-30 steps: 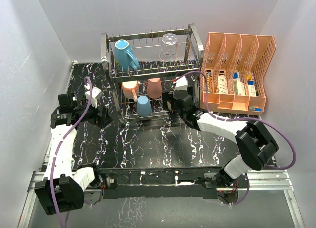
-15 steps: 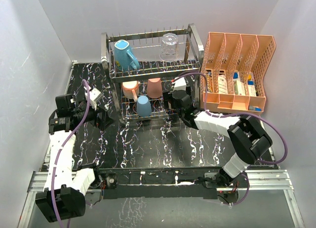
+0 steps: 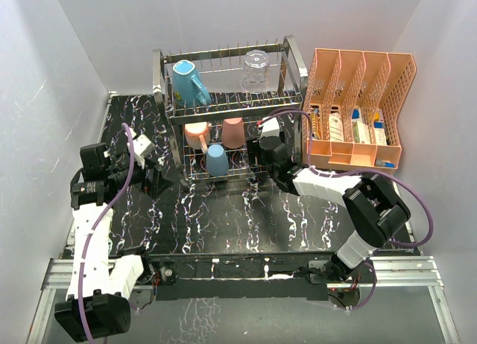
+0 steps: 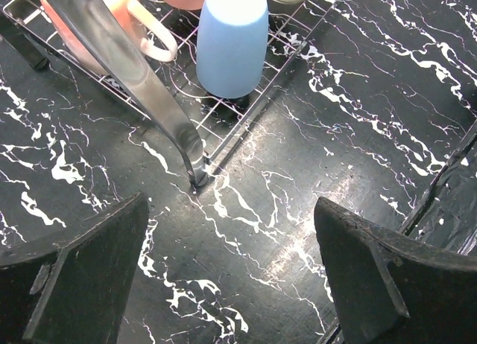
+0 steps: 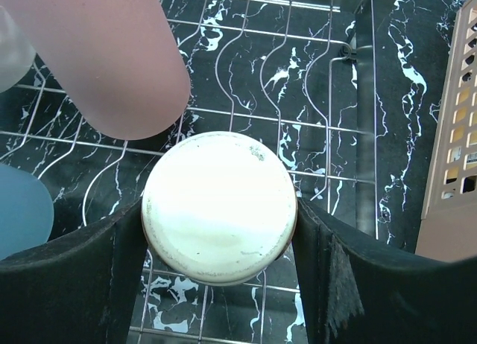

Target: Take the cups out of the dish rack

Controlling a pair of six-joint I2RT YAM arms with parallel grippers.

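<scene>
Bracketing a round, cream-white upturned cup (image 5: pixel 218 206) on the rack (image 5: pixel 313 83), the right claw (image 5: pixel 220 284) has its fingers touching both sides, a pink tumbler (image 5: pixel 104 53) just beyond.

This is a robot test cell rather than a home kitchen: plain white panels (image 3: pixel 52 53) wall in a black marble-patterned table (image 3: pixel 246 217), aluminium rails (image 3: pixel 246 273) run along its near edge, and a dish rack (image 3: pixel 223 106) and orange file organiser (image 3: pixel 358 106) stand as props at the far side.
</scene>
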